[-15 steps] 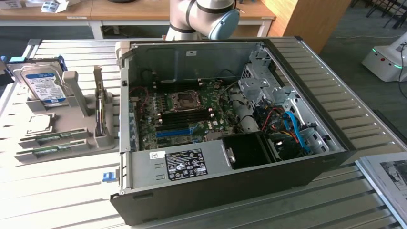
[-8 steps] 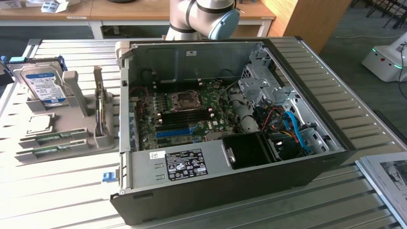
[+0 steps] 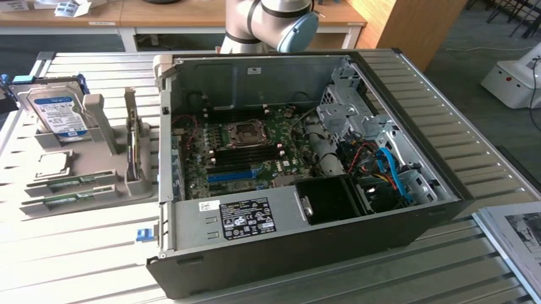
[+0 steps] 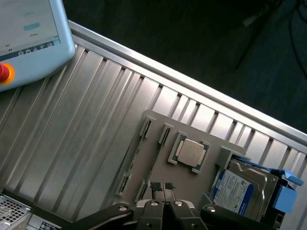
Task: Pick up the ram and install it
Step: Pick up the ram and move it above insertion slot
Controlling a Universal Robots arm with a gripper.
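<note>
The ram is one of two slim green sticks [image 3: 72,182] [image 3: 68,199] resting in slots of a grey holder [image 3: 93,190] at the exterior view's left; I cannot tell which of the two it is. From the wrist, both sticks are edge-on, thin lines [image 4: 134,154] [image 4: 153,162] on the holder [image 4: 211,139]. My gripper [image 4: 162,185] is shut with nothing between its fingertips and hovers above the holder, near one end of the sticks. The open computer case [image 3: 296,266] shows its motherboard [image 3: 245,152].
On the holder are also a CPU chip [image 4: 190,152] and a hard drive [image 4: 240,189], with an upright card [image 3: 131,142] beside them. A teach pendant [image 4: 29,38] lies on the ribbed metal table [image 4: 96,110]. Blue slots [image 3: 230,176] sit low on the motherboard.
</note>
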